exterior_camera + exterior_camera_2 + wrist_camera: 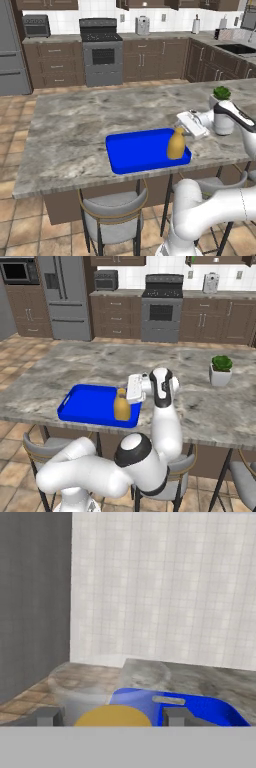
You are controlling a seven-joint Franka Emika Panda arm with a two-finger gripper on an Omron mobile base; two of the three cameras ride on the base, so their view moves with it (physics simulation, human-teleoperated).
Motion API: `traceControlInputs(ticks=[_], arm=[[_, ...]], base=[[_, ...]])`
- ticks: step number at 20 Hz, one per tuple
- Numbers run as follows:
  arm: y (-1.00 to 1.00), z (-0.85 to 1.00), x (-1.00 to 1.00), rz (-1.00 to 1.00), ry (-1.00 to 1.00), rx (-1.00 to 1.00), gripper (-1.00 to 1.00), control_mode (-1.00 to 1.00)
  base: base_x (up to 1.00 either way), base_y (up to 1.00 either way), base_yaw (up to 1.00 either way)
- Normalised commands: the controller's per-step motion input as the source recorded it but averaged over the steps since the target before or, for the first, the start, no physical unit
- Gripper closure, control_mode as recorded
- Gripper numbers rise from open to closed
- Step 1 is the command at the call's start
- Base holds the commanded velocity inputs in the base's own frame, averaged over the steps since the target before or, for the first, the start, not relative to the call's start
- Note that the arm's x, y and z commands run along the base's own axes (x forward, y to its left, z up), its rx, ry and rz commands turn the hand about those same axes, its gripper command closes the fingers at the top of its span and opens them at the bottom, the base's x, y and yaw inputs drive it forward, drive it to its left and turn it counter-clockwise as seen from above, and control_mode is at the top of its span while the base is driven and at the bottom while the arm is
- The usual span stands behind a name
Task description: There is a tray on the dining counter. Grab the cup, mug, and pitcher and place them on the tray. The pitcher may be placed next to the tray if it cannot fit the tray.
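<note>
Kitchen's the usual dark-brown cabinet setup, with a stove [101, 56] against the back wall and a fridge [64, 296] further left. Out front is the dining counter [75, 130], marbled grey-beige top, with stools [114, 212] tucked under the near edge. Going left to right along that near edge: the blue tray [135, 150] sits flat right by the edge, and the yellow-orange pitcher [176, 144] stands upright inside the tray's right end, close to the rim. The gripper [180, 131] is right at the pitcher's neck, coming in sideways from the right. From the hand view the two fingertips [49, 716] sit either side of the pitcher's [113, 716] top, spread fairly wide, but honestly I can't tell if they're pressing on it or just around it. Further right there's a little potted plant [220, 370] in a white pot, well apart from the tray.
</note>
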Motion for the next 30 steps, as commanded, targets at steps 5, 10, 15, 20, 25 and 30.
traceControlInputs(ticks=[5,10,15,20,25,30], arm=[[0.03,-0.23,0.01,-0.03,0.0,-0.08,1.0,-1.0],[0.0,-0.25,0.0,-0.03,0.0,-0.03,1.0,-1.0],[-0.06,-0.3,0.0,-0.01,0.0,0.0,1.0,-1.0],[-0.1,-0.24,0.0,-0.01,0.0,0.0,-1.0,-1.0],[-0.09,-0.12,0.0,0.0,-0.01,0.0,-1.0,-1.0],[-0.09,-0.04,0.0,0.0,-0.03,0.0,-1.0,-1.0]], base=[[0.0,0.0,0.0],[0.0,0.0,0.0],[0.0,0.0,0.0],[0.0,0.0,0.0],[0.0,0.0,0.0],[0.0,0.0,0.0]])
